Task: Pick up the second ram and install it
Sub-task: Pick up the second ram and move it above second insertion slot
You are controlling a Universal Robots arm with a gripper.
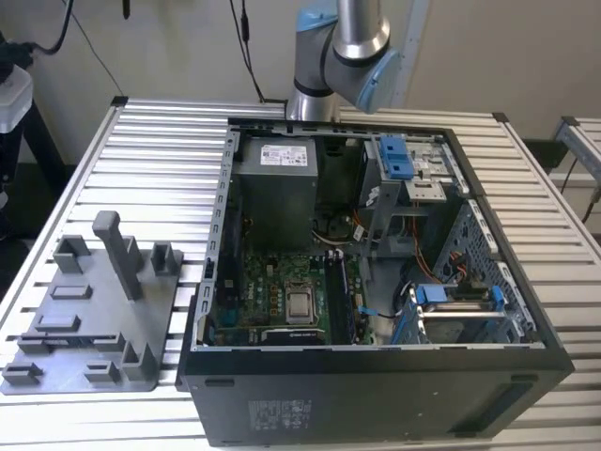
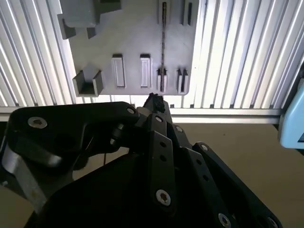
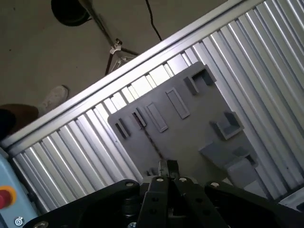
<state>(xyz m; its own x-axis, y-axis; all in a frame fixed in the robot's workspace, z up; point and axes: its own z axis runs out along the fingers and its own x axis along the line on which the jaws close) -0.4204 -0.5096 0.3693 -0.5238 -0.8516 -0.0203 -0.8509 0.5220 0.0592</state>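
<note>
The arm (image 1: 349, 38) is a polished silver tube between rounded grey joints with light blue caps (image 1: 379, 80); the gripper (image 2: 154, 101) is matte black, its flat linked bars pinned with round silver screws (image 2: 163, 196); its housing (image 2: 71, 126) is thick, curved and black.

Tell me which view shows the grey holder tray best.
The exterior view: almost the whole grey holder tray lies on the slatted table, at the exterior view's left of the computer case. Both wrist views look down on it, but the claw hides part in the first wrist view, and the second crops it.
</note>
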